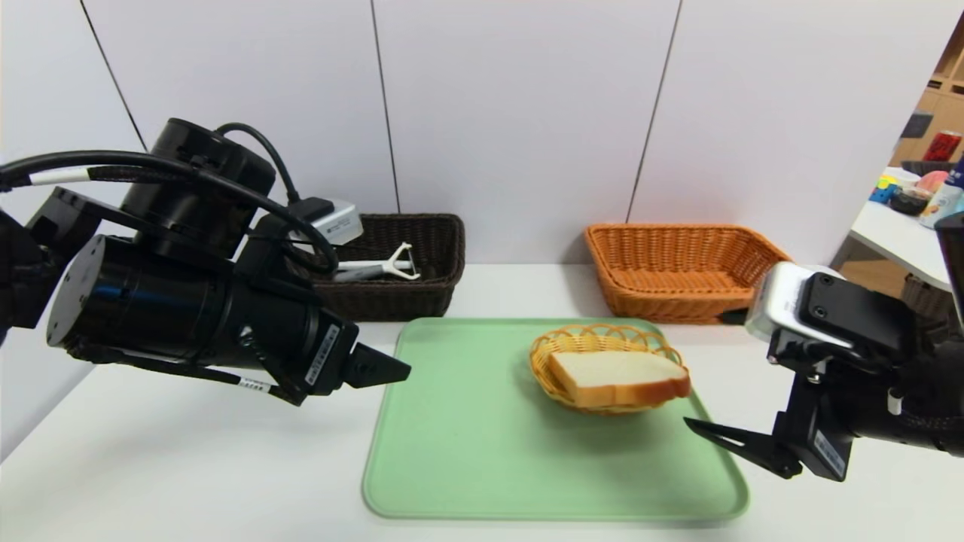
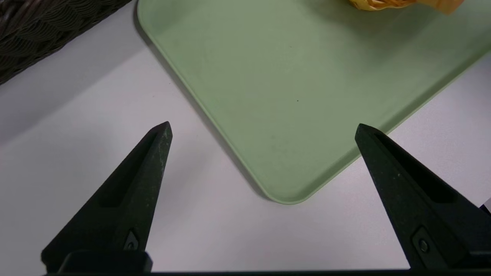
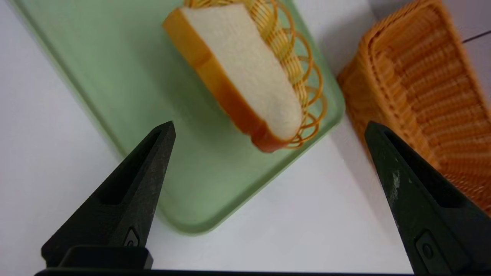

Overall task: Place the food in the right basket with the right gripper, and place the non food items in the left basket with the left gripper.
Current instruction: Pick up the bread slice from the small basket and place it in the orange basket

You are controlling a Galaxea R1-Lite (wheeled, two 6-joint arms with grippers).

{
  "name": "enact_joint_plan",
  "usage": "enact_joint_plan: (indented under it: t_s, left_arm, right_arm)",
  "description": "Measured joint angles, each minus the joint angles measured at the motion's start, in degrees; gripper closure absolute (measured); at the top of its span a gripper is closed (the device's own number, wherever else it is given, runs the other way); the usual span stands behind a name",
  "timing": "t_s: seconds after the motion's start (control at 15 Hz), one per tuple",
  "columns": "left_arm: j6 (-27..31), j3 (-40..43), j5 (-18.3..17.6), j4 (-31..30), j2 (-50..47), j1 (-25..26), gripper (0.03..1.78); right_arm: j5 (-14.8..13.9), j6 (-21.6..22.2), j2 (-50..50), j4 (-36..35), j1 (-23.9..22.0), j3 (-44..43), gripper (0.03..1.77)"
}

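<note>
Green tray (image 1: 467,452), small yellow wicker basket (image 1: 553,350), white table (image 1: 188,467)

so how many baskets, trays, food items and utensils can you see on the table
baskets: 3, dark brown basket, orange-tan basket, small yellow basket
trays: 1, green tray
food: 1, bread slice lying in the small yellow basket
utensils: 1, white peeler in the dark brown basket
total: 6

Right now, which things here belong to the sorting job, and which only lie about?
For the job:
bread slice
peeler
dark brown basket
orange basket
right end effector, open

Only lying about:
green tray
small yellow basket
</note>
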Motion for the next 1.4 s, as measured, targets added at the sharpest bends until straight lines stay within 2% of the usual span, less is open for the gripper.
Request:
enact_joint_plan:
  t_s: [0.13,0.33,0.53,0.67,1.07,1.27,1.4]
  left_arm:
    - [0.0,-0.2,0.1,0.0,0.4,0.0,0.12]
    - [0.0,-0.3,0.1,-0.6,1.2,0.1,0.12]
    - [0.0,-0.2,0.1,-2.5,2.0,0.1,0.12]
    - [0.0,-0.2,0.1,-2.6,2.4,0.1,0.12]
    - [-0.1,-0.1,0.0,-2.6,3.5,0.1,0.12]
    - [-0.2,-0.2,0.0,-2.8,3.9,0.1,0.12]
    - [-0.2,0.0,-0.1,-4.1,4.2,0.1,0.12]
  right_arm:
    - [-0.9,-0.5,1.1,-2.9,2.7,0.0,0.1]
    - [-3.7,-1.0,2.9,-3.5,6.4,1.0,0.1]
    - [-4.8,-1.2,4.7,-3.6,8.3,2.3,0.1]
    - [-5.7,-1.3,6.3,-4.0,8.6,2.6,0.1]
    - [-8.8,-2.0,11.2,-11.3,8.7,3.1,0.1]
    - [-9.4,-2.3,12.8,-11.5,8.4,3.2,0.1]
    - [-11.2,-2.6,13.7,-11.5,8.2,3.0,0.1]
